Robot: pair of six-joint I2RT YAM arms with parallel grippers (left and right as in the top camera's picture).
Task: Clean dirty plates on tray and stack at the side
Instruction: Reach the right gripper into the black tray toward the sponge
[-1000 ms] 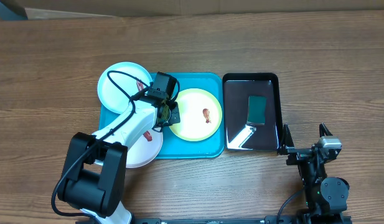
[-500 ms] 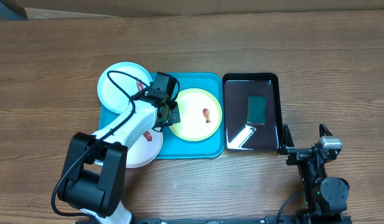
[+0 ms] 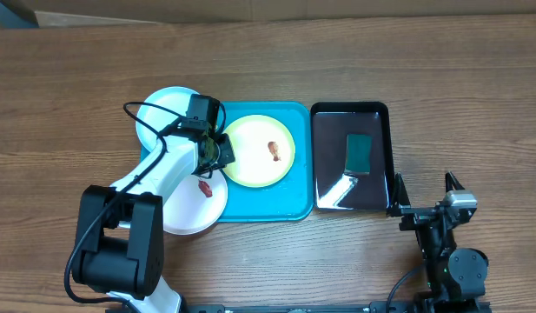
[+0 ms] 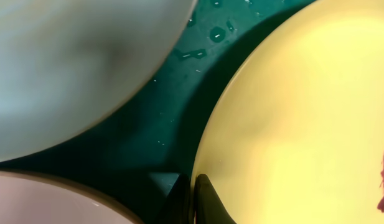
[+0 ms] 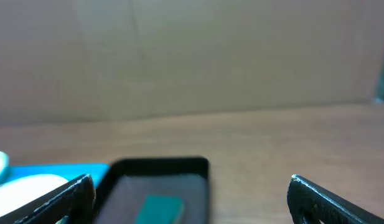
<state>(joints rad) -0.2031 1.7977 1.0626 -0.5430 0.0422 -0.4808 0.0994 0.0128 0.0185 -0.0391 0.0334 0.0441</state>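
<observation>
Three soiled plates [image 3: 250, 163] on turquoise tray [image 3: 268, 205]

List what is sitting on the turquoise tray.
A yellow-green plate with one red-brown bit lies wholly within the tray. A pale blue plate overhangs its left edge and a white plate its front edge. The left arm covers the tray surface between them.

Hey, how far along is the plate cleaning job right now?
Done: nothing visible; no plates are stacked beside the turquoise tray. In hand: the left tool pinches the yellow-green plate by its rim; a food bit lies on it. Left: the white plate also carries a red scrap, the pale blue plate waits, the sponge lies untouched on the black tray, and the right tool hangs open.
</observation>
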